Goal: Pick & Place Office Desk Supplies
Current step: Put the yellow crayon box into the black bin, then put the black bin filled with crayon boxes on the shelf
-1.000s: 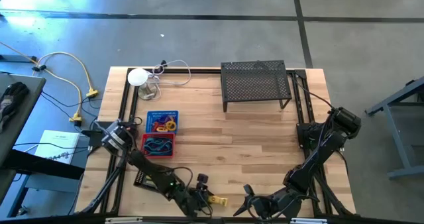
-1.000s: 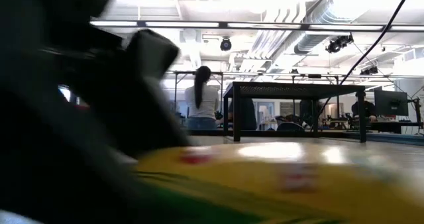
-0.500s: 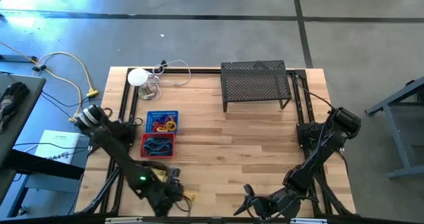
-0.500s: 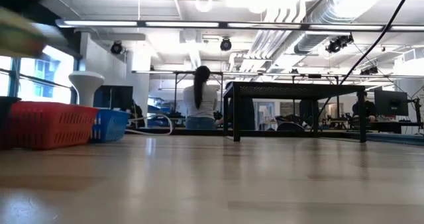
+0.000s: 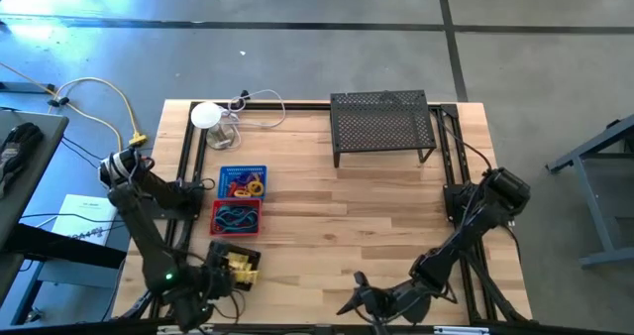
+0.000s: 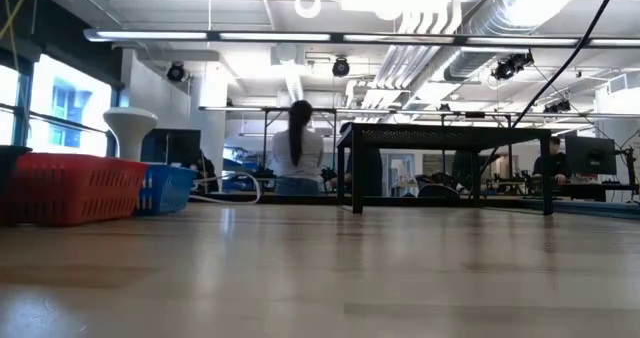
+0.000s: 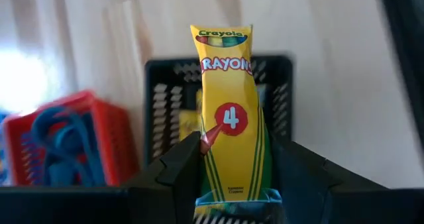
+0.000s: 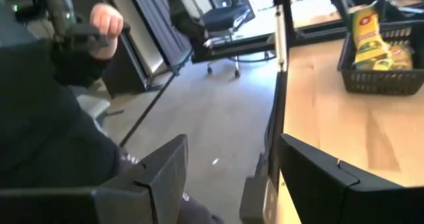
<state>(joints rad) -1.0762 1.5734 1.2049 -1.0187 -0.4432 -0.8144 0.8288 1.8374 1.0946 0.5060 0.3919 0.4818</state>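
Observation:
My left gripper (image 5: 230, 272) is shut on a yellow crayon box (image 7: 227, 111), which hangs over a black basket (image 7: 165, 98) near the table's front left. That basket (image 8: 377, 71) holds more yellow boxes. Beside it stands a red basket (image 5: 236, 216) with blue and black loops, and beyond that a blue basket (image 5: 243, 182) with orange and purple rings. My right gripper (image 5: 359, 299) stands open at the front edge with nothing between its fingers (image 8: 165, 168). Neither gripper shows in the low view. My left gripper pinches the crayon box by its lower part (image 7: 228, 177), one finger on each long side edge. The printed face is toward the wrist camera and the upper end sticks out past the fingertips. The fingers slant downward. The box is lifted clear above the black basket.
A black mesh shelf (image 5: 382, 125) stands at the back right. A white round device (image 5: 206, 115) with a cable sits at the back left. The table's middle is bare wood (image 5: 347, 216). A person's hand (image 8: 106, 18) shows beyond the table's front edge.
My left gripper has carried the crayon box from the table's front middle toward the left edge and up, tipping to point more downward. The box, which lay right in front of the low camera, is now clear of the table above the black basket. My right gripper has shifted slightly left.

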